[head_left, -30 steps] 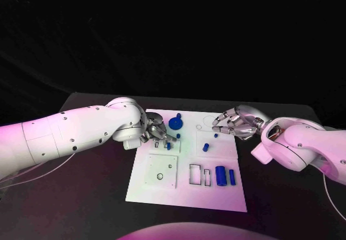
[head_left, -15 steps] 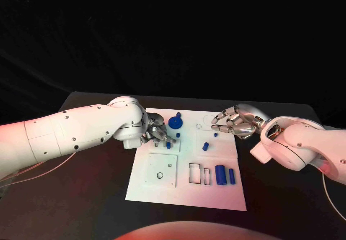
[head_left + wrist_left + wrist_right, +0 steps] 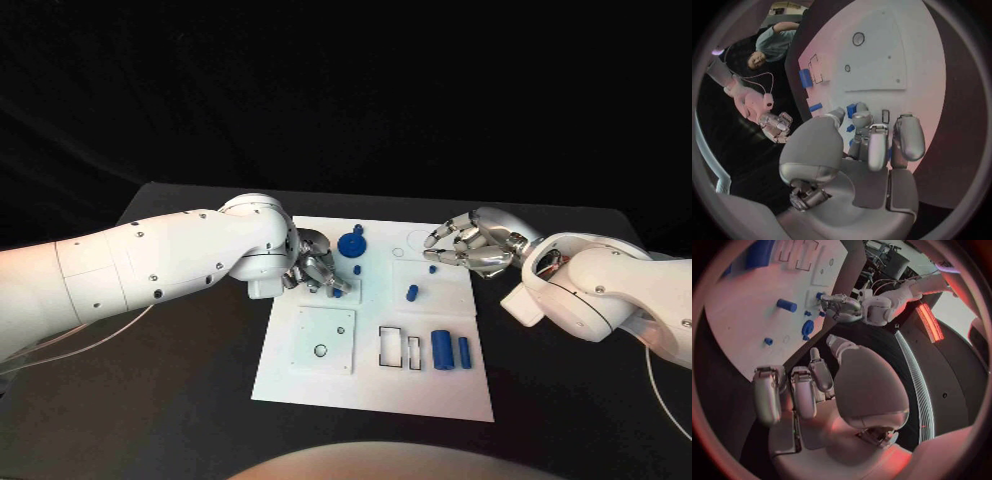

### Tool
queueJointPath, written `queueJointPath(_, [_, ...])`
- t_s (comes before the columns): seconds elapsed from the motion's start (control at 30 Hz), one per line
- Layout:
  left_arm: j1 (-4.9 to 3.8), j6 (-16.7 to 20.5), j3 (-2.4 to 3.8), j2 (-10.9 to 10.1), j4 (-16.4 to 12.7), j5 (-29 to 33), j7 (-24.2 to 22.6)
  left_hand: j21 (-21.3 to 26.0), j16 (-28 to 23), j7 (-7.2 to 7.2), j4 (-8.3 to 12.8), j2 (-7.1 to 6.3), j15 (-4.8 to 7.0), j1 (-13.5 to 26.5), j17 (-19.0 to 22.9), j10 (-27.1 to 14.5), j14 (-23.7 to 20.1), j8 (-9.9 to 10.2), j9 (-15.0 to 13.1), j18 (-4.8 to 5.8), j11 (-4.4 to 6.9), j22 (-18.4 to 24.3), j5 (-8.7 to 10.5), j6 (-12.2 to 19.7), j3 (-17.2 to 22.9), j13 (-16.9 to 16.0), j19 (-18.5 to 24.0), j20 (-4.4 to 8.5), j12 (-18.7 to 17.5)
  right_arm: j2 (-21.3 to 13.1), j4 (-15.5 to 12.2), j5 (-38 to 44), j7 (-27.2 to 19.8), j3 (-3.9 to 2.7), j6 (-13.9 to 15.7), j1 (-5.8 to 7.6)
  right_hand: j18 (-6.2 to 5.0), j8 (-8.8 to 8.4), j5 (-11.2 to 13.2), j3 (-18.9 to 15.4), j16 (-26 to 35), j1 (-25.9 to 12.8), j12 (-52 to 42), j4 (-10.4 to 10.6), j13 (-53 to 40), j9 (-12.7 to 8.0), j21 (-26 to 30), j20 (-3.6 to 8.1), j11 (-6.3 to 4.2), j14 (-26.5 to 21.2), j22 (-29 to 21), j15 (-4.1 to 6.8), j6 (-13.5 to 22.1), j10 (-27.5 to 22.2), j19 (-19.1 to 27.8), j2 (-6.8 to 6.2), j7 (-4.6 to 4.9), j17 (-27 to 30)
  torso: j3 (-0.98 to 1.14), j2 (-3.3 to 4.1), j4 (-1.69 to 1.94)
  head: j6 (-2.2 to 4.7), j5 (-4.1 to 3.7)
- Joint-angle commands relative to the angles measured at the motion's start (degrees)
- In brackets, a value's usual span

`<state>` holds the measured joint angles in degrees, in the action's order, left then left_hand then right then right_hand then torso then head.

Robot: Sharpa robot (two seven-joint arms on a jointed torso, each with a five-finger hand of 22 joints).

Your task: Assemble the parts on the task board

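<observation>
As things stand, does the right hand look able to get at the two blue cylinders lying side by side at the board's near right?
Probably yes. The right hand hovers empty at the board's far right edge, and the cylinders lie uncovered nearer the robot on that side. The left hand works across the board, out of the way.

No readable txt, labels, nos. or signs anywhere on task board [image 3: 433, 385] or arms.

The black table [image 3: 173, 380] stands before a fully dark backdrop [image 3: 346, 90]. In the right wrist view, a red glowing light strip [image 3: 928, 322] and a cluttered bright room area [image 3: 886, 252] lie beyond the table edge.
</observation>
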<state>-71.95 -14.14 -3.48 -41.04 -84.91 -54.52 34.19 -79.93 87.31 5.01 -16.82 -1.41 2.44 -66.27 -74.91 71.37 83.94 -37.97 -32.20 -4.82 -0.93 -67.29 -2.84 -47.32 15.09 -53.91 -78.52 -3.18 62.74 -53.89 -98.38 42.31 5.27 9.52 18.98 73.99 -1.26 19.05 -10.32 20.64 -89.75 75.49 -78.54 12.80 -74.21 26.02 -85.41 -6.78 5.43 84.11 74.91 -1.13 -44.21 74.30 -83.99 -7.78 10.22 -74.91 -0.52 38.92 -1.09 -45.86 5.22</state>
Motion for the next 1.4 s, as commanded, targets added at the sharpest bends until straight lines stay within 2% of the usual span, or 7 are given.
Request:
queueJointPath(0.03, [-0.08,-1.5,-0.01,0.2,0.0,0.2,0.1,-0.4,0.4,0.01,0.0,-0.48,0.36,-0.7,-11.7,-0.3,5.0,-0.3,-0.2,0.33,0.23,-0.1,-0.15,0.3,1.5,-0.1,-0.1,0.19,0.4,0.1,0.0,0.5,-0.3,-0.01,-0.5,-0.01,-0.25,0.21,0.2,-0.3,0.2,0.0,0.4,-0.1,0.0,0.1,0.3,0.04,0.04,5.6,9.9,0.11,0.5,-0.3,-3.5,-0.17,0.1,-13.9,-0.02,0.04,-0.02,-0.11,0.0])
queueJointPath(0.3, [-0.08,-0.5,-0.02,0.4,0.0,0.5,0.0,-0.5,0.4,-0.17,0.1,-2.36,0.49,-0.6,-11.7,-0.4,5.0,-1.2,-0.9,0.33,0.37,-0.3,-0.13,0.3,10.4,0.0,0.0,0.27,0.7,0.2,0.1,0.5,-0.1,-0.01,-0.8,-0.02,-0.25,0.29,0.2,-0.2,0.2,0.0,0.4,-0.1,0.1,0.1,0.3,0.05,0.05,5.5,9.9,0.11,0.5,-0.3,-3.5,-0.09,0.11,-13.8,0.03,0.0,-0.06,-0.28,0.06])
queueJointPath(0.57, [-0.08,0.3,0.03,0.2,0.0,1.0,-0.2,-0.5,0.4,-0.32,0.1,-3.98,0.62,0.9,-11.8,-0.2,5.0,-2.5,-1.7,0.34,0.5,-0.4,-0.1,0.2,14.6,-0.1,0.0,0.35,0.9,0.3,0.3,0.5,0.0,-0.01,-1.2,-0.03,-0.26,0.35,0.2,-0.3,0.2,0.0,0.4,0.0,0.0,0.1,0.3,0.05,0.06,5.5,9.9,0.1,0.5,-0.3,-3.4,-0.05,0.12,-13.8,0.06,-0.03,-0.05,-0.38,-0.01])
queueJointPath(0.73, [-0.08,0.7,0.04,0.1,0.0,1.7,-0.3,-0.6,0.5,-0.6,0.2,-4.22,0.76,1.4,-11.8,0.0,5.0,-3.4,-2.3,0.35,0.7,-0.5,-0.11,-0.1,16.0,-0.3,0.0,0.39,1.1,0.3,0.4,0.5,0.1,-0.01,-1.4,-0.04,-0.26,0.35,0.2,-0.3,0.2,0.0,0.4,0.0,0.0,0.1,0.3,0.05,0.06,5.5,9.9,0.1,0.5,-0.3,-3.4,-0.05,0.12,-13.8,0.05,-0.03,-0.05,-0.47,-0.07])
queueJointPath(0.83, [-0.08,1.2,0.05,0.0,0.0,2.5,-0.5,-0.6,0.5,-0.97,0.6,-4.06,1.1,0.4,-11.9,0.1,5.1,-4.7,-3.3,0.37,1.05,-0.7,-0.13,0.3,20.3,-0.4,-0.1,0.66,1.2,0.4,0.5,0.5,0.2,0.0,-1.6,-0.04,-0.26,0.35,0.2,-0.3,0.2,0.0,0.4,0.0,0.0,0.1,0.3,0.05,0.06,5.5,9.9,0.1,0.5,-0.3,-3.4,-0.05,0.12,-13.8,0.04,-0.03,-0.04,-0.46,-0.11])
queueJointPath(1.13, [-0.07,2.9,0.07,-0.8,-0.2,5.0,-1.2,-0.8,0.5,-0.98,9.5,-7.0,1.3,-0.3,-11.9,0.3,5.1,-8.4,-6.1,0.43,1.23,-1.1,-0.36,2.3,38.6,0.0,-0.2,0.81,1.0,0.4,0.8,0.8,0.6,0.0,-2.2,-0.07,-0.28,0.42,0.2,-0.3,0.3,-0.1,0.4,0.0,0.1,0.1,0.4,0.05,0.06,5.5,9.8,0.1,0.5,-0.3,-3.4,-0.05,0.12,-13.7,0.04,-0.04,0.02,-0.53,-0.17])
queueJointPath(1.4, [-0.07,5.2,0.08,-1.5,-0.6,5.5,-2.5,-0.9,0.5,-1.05,13.1,-8.08,1.39,1.8,-11.9,0.6,5.1,-9.1,-6.3,0.44,1.35,-1.3,-3.0,1.7,41.9,0.4,-0.2,0.72,0.8,0.4,1.0,0.8,0.7,0.01,-2.5,-0.13,-0.29,0.47,0.3,-0.4,0.3,-0.2,0.4,0.1,0.1,0.2,0.5,0.05,0.06,5.5,9.7,0.1,0.6,-0.3,-3.4,-0.05,0.12,-13.7,0.05,-0.03,0.0,-0.64,-0.1])
